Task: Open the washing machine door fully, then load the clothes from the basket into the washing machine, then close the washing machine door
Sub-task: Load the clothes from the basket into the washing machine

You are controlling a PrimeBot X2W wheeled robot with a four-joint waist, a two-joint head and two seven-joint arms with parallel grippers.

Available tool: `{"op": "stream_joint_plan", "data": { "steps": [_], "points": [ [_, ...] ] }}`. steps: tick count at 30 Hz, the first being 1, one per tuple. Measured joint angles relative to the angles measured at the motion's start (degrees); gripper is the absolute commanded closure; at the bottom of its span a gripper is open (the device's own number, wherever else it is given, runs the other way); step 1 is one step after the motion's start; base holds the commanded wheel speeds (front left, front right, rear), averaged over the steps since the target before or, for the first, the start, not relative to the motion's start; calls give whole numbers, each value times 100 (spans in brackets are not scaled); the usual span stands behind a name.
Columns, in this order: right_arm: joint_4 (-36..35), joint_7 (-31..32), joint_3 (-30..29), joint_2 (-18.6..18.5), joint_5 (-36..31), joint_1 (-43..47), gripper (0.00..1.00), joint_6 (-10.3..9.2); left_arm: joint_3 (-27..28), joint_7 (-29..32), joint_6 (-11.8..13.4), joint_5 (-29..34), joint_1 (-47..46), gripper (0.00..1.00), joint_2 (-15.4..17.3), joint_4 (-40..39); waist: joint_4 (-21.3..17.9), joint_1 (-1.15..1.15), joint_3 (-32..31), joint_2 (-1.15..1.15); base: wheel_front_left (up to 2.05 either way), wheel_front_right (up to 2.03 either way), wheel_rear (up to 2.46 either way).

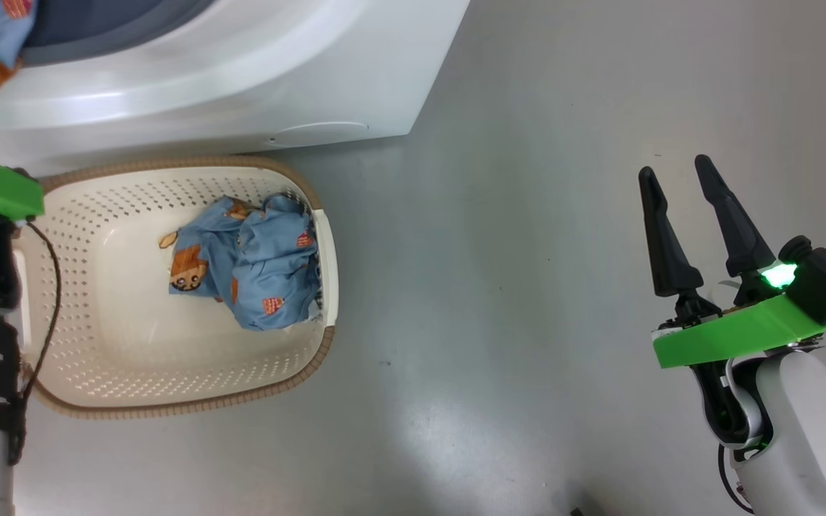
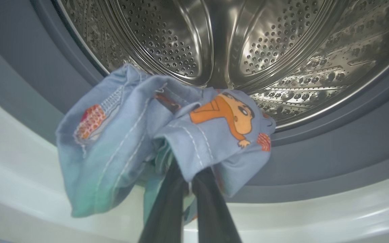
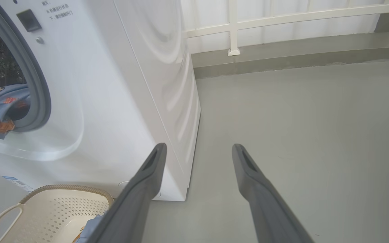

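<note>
Clamps a blue cloth (image 2: 130, 135) in the left gripper (image 2: 189, 177), fingers pressed together with fabric bunched over their tips. Holds it at the lower edge of the machine's (image 1: 241, 86) mouth, draped across the grey seal (image 2: 333, 158) by the drum's (image 2: 214, 40) lower rim, with one fold hanging outward over the white front. Has open steel drum room beyond the cloth. Carries the right gripper (image 1: 675, 166) spread wide and empty, well right of the machine's corner, above bare floor (image 1: 528, 251). Shows more clothes (image 1: 252, 261) heaped against the right end of the basket (image 1: 133, 358), its left and middle bottom bare. Sets the basket just before the machine's front, below the mouth. Has open floor along the basket's right rim and across to the right gripper
</note>
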Motion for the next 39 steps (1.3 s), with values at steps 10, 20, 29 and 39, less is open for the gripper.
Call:
{"op": "stream_joint_plan", "data": {
  "steps": [10, 20, 29, 39],
  "points": [
    [2, 0, 68, 89, 8, 1, 0, 0, 129, 0, -97, 564, -456, 100, -2, 277, -137, 0, -10, 0, 0, 0, 0],
    [12, 0, 135, 201, 18, 1, 0, 0, -315, 46, -160, 915, -1816, 100, 59, 1399, -331, 0, 114, 0, 0, 0, 0],
    [14, 0, 213, 283, 25, -143, 0, 0, -606, 48, -154, 1211, -2788, 100, 243, 1946, -523, 0, 299, 0, 0, 0, 0],
    [16, 0, 294, 360, 45, -144, 0, 0, -635, 0, -100, 1483, -2939, 100, 613, 1050, -793, 0, 447, 0, 0, 0, 0]
  ]
}}
